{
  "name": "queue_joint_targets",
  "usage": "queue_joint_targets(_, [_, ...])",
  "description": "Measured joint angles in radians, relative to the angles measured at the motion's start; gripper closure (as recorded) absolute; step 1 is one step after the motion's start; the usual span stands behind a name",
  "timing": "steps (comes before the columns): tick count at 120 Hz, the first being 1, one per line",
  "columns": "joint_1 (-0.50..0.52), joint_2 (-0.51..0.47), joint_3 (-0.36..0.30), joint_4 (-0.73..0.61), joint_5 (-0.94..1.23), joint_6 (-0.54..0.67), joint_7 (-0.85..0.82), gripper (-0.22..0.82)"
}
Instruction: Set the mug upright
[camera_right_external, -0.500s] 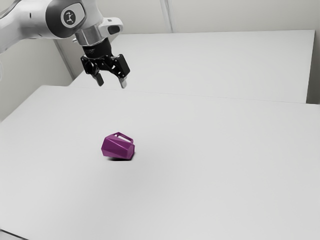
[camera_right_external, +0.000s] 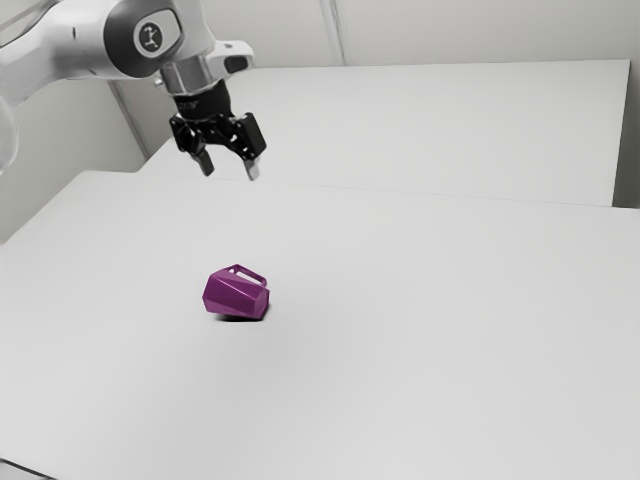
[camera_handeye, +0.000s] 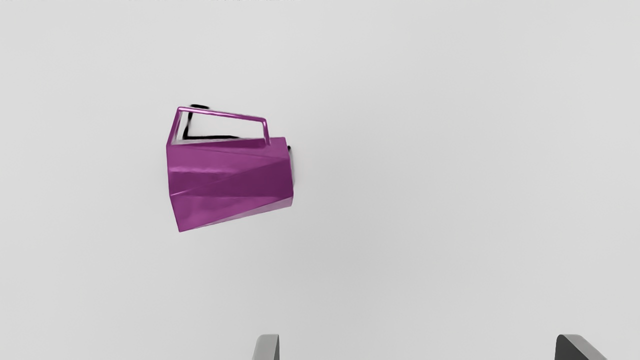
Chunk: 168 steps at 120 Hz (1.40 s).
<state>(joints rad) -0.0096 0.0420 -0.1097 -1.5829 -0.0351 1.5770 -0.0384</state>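
Observation:
High above the table, my gripper (camera_right_external: 230, 172) stands open with nothing between its fingers. Below it, the purple faceted mug (camera_right_external: 235, 296) lies on its side, its handle turned up and away from the exterior view's near edge. In the wrist view the mug (camera_handeye: 230, 175) is on the table, off to one side of my gripper (camera_handeye: 417, 347), whose two fingertips are wide apart. Nothing touches the mug.
The white table (camera_right_external: 420, 350) spreads around the mug on all sides. A raised white panel (camera_right_external: 430, 130) stands beyond the table's far edge, and a dark line crosses the exterior view's lower left corner.
My hand has shifted slightly toward the exterior view's right and a little lower. The mug has stayed where it was.

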Motion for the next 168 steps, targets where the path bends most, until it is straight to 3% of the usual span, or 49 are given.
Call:
queue_joint_targets(31, [0.247, 0.053, -0.029, 0.002, -0.016, -0.007, 0.041, 0.00])
queue_joint_targets(72, [0.380, 0.070, -0.030, -0.141, -0.104, 0.069, 0.162, 0.00])
queue_joint_targets(118, [0.424, 0.081, -0.030, -0.359, -0.274, 0.299, 0.347, 0.00])
queue_joint_targets(168, [0.448, 0.189, -0.030, -0.410, -0.465, 0.403, 0.537, 0.00])
